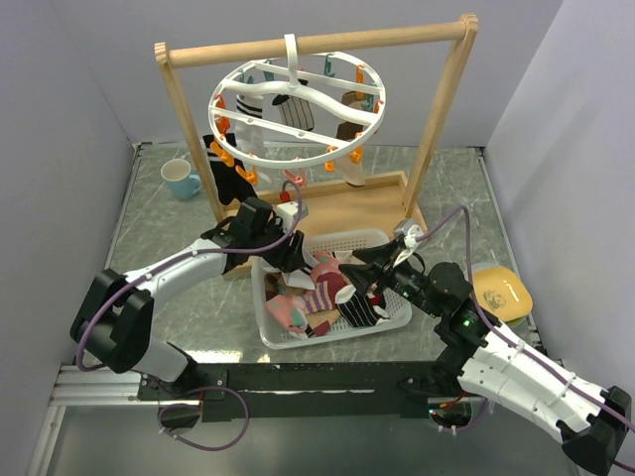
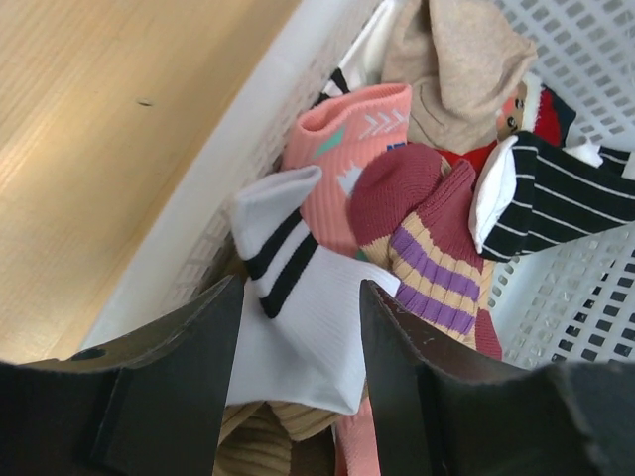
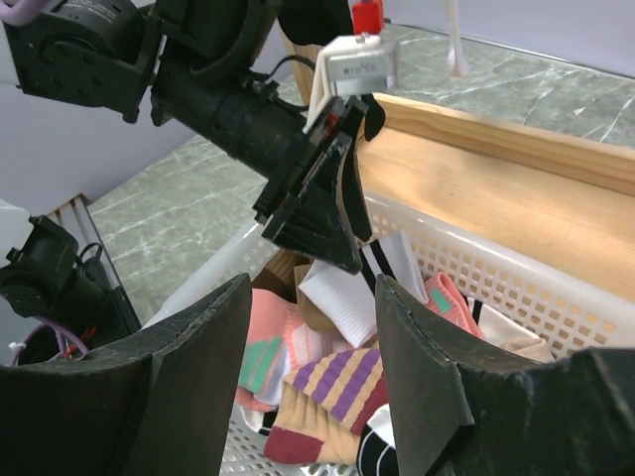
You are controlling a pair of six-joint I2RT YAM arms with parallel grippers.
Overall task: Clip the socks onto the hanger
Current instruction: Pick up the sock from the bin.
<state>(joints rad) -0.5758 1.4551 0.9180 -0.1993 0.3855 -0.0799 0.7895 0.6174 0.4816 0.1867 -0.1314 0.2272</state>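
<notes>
Several socks lie heaped in a white mesh basket (image 1: 266,297). Among them are a white sock with black stripes (image 2: 308,337), a pink one (image 2: 342,149), a maroon, tan and purple striped one (image 2: 437,268) and a black-and-white striped one (image 2: 566,198). My left gripper (image 2: 301,288) reaches down into the basket, open, its fingers astride the white sock. Opposite it, my right gripper (image 3: 313,288) hovers open over the pile (image 3: 347,387), holding nothing. The round white hanger (image 1: 288,164) hangs from the wooden frame behind, with a few socks (image 1: 260,109) clipped on.
The tall wooden frame (image 1: 437,109) and its base board (image 1: 367,203) stand just behind the basket. A blue mug (image 1: 182,178) sits at the back left, a yellow dish (image 1: 501,293) at the right. Grey walls close both sides.
</notes>
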